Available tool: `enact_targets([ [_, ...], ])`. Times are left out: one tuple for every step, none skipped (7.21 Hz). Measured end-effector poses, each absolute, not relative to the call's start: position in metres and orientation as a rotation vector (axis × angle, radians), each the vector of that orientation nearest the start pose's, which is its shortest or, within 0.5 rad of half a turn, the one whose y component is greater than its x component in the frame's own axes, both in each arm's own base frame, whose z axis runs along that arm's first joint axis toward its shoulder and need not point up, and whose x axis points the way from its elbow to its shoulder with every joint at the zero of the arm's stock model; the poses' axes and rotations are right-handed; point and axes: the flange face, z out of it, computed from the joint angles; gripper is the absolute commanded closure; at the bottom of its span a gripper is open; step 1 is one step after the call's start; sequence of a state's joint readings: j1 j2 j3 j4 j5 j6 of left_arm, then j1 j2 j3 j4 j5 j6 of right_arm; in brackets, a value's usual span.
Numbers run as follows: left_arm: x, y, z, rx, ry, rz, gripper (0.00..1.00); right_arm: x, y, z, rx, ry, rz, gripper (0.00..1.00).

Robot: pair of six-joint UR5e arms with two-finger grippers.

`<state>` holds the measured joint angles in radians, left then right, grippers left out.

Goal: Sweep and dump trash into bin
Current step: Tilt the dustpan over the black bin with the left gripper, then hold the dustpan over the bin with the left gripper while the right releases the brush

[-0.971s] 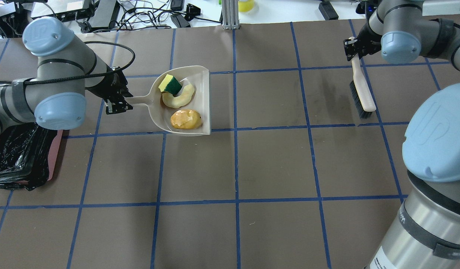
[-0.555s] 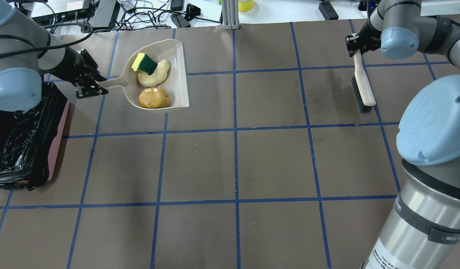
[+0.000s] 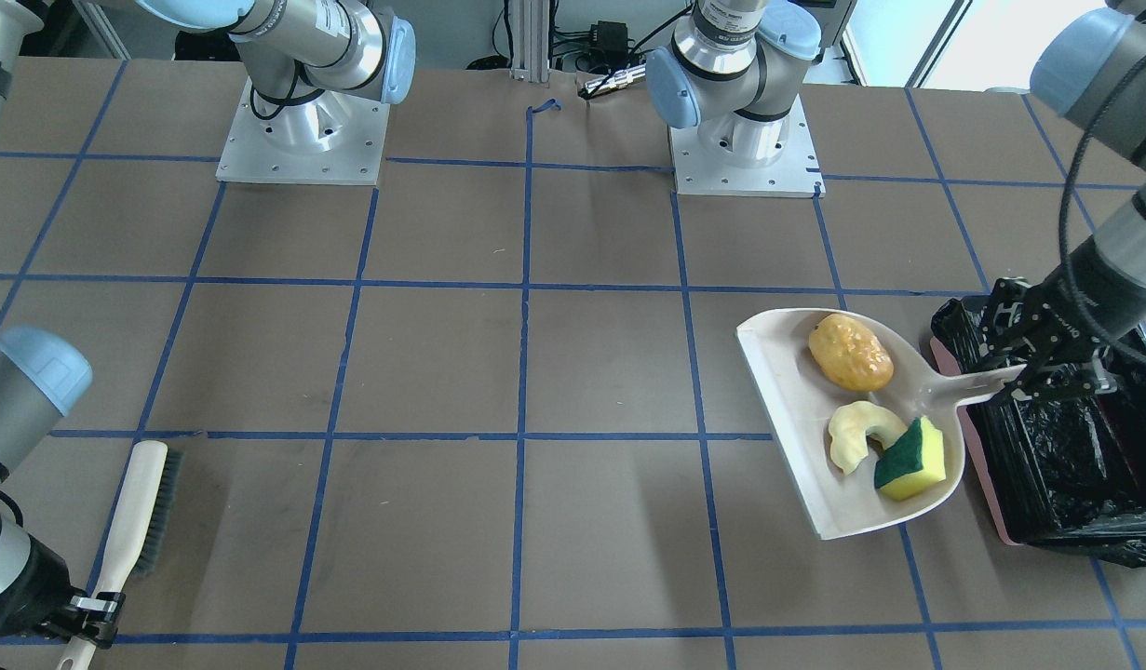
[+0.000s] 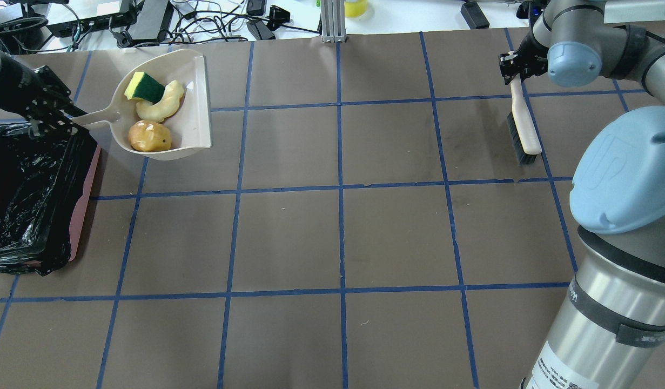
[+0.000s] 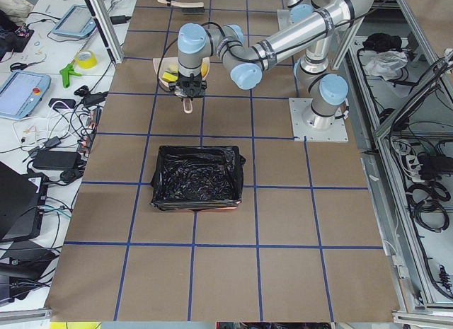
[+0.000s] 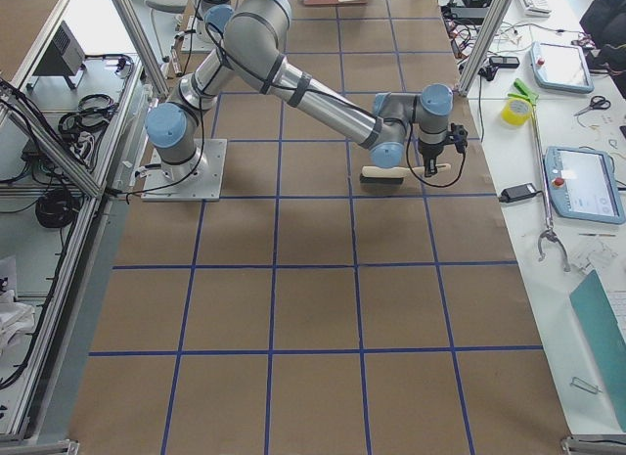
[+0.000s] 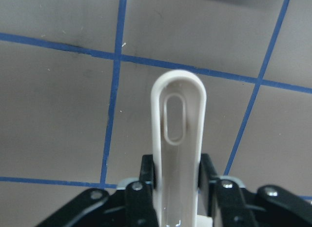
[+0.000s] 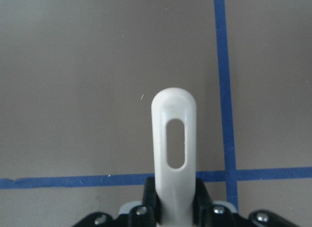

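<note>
Trash is all aboard the dustpan: the potato-like lump, the yellow and green sponge and the pale curved piece lie together in its scoop. A second ago the pan sat near the middle of the overhead view; it has since travelled to the upper left of that frame, carried by my left end effector, which is clamped on the handle, as my wrist view shows with a finger on each side of it. The three pieces have kept their places in the scoop during the move.

The bin stands at the left edge of the overhead view, and my arm, which covered part of it before, has swung clear of its black liner. In the front-facing view the pan's handle end reaches over the bin's corner, but the scoop itself hangs above the desk just beside it.

Sweeping looks done to me, and the carry is well along. What remains, I judge, is to bring the scoop over the liner and tip it.

My right end effector grips the brush handle at the upper right, almost unmoved.
</note>
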<state>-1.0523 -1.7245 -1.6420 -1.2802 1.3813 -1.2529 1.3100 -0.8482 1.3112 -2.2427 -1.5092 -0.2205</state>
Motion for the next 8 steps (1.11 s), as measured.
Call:
enact_targets([
  [0.183, -0.544, 0.412, -2.553, 2.132, 0.037, 1.0, -0.058, -0.761, 0.228, 0.049, 3.111, -0.339, 0.64],
  [0.221, -0.531, 0.418, -2.507, 2.158, 0.035, 1.0, -0.058, -0.76, 0.226, 0.049, 3.11, -0.334, 0.54],
  [0.255, -0.52, 0.419, -2.447, 2.195, 0.018, 1.0, -0.058, -0.759, 0.224, 0.051, 3.11, -0.328, 0.32],
  [0.284, -0.511, 0.42, -2.396, 2.234, -0.006, 1.0, -0.058, -0.758, 0.223, 0.055, 3.109, -0.326, 0.12],
  [0.31, -0.505, 0.423, -2.342, 2.262, -0.038, 1.0, -0.058, -0.758, 0.223, 0.058, 3.109, -0.327, 0.0],
  [0.336, -0.503, 0.426, -2.279, 2.285, -0.076, 1.0, -0.058, -0.757, 0.225, 0.059, 3.11, -0.326, 0.0],
  [0.363, -0.503, 0.425, -2.216, 2.305, -0.128, 1.0, -0.058, -0.757, 0.229, 0.057, 3.112, -0.329, 0.0],
  [0.39, -0.503, 0.421, -2.152, 2.317, -0.186, 1.0, -0.058, -0.755, 0.239, 0.058, 3.115, -0.328, 0.0],
])
